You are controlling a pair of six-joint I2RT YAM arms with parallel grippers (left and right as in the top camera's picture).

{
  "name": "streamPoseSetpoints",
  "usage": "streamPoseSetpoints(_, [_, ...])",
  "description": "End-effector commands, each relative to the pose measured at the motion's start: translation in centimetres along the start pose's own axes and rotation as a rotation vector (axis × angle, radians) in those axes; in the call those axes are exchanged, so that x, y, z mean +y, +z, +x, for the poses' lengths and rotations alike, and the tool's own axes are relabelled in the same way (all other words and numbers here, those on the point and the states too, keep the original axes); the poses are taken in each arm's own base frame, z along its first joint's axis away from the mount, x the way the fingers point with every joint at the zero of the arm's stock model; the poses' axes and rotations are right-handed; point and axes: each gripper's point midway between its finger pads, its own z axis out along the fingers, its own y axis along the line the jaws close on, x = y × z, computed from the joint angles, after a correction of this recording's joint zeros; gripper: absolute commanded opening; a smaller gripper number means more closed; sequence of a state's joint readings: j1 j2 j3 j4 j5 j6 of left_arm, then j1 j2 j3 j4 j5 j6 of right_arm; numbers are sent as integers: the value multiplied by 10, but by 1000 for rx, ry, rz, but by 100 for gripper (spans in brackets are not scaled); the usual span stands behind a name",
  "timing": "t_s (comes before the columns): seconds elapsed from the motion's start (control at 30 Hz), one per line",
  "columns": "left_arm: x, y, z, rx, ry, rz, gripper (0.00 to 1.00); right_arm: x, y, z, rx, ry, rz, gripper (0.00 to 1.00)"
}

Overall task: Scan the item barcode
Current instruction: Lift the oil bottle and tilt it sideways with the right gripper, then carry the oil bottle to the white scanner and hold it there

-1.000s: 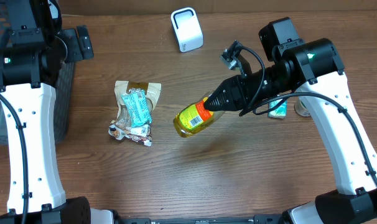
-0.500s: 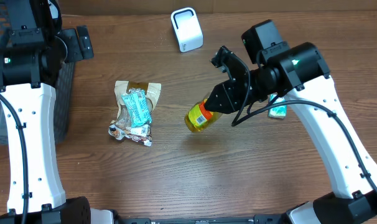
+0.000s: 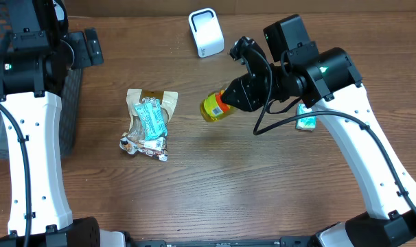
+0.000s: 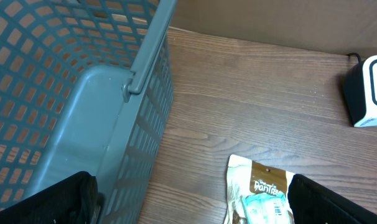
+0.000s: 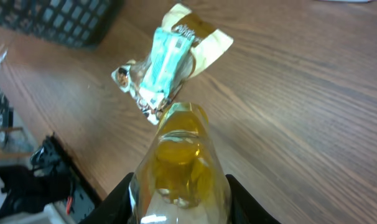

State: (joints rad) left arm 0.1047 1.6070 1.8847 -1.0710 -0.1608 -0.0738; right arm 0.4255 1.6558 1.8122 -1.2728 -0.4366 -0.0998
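Bottle: the bottle of yellow liquid [image 3: 215,108] is up off the desk [image 3: 215,192], just right of centre in the overhead frame, tilted with its base pointing left and down.
Right fingers: the right fingers [image 5: 120,198] are clamped narrow on the bottle's upper end, one on each side, at the bottom of the wrist frame.
Left fingers: the left fingers [image 4: 328,199] are spread wide with nothing between them, sitting in the lower corners of their wrist view.
Scanner: the white scanner [image 3: 206,32] stands at the upper centre, above and a little left of the bottle, and apart from it.
Snack pouch: a snack pouch [image 3: 149,118] lies flat on the desk to the left of the bottle, not touching it.
Basket: a blue-grey mesh basket [image 4: 83,93] fills the upper left of the left wrist view, its wall just beside the pouch.
Packet: a small teal packet [image 3: 306,123] lies under the right arm, right of centre.
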Motion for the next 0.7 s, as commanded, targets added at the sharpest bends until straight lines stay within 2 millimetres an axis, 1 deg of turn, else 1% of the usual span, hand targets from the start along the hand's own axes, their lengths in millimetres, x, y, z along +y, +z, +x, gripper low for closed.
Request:
streamPoseSetpoints(0.0, [-1,1,0,3,16,1,99,-1,-17,-9,-52,9,54,13])
streamPoseSetpoints(0.17, [-1,1,0,3,16,1,100,-7,-36,-33,-130,-6,132,13])
streamPoseSetpoints(0.27, [-1,1,0,3,16,1,100,-22,-39,-45,-157,-33,226,13])
streamPoseSetpoints(0.43, [-1,1,0,3,16,1,100,-53,-20,-64,-167,-117,342,12])
streamPoseSetpoints(0.57, [-1,1,0,3,16,1,100,-76,3,-92,-198,-235,417,11])
streamPoseSetpoints(0.67, [-1,1,0,3,16,1,99,-91,18,-117,-230,-390,498,8])
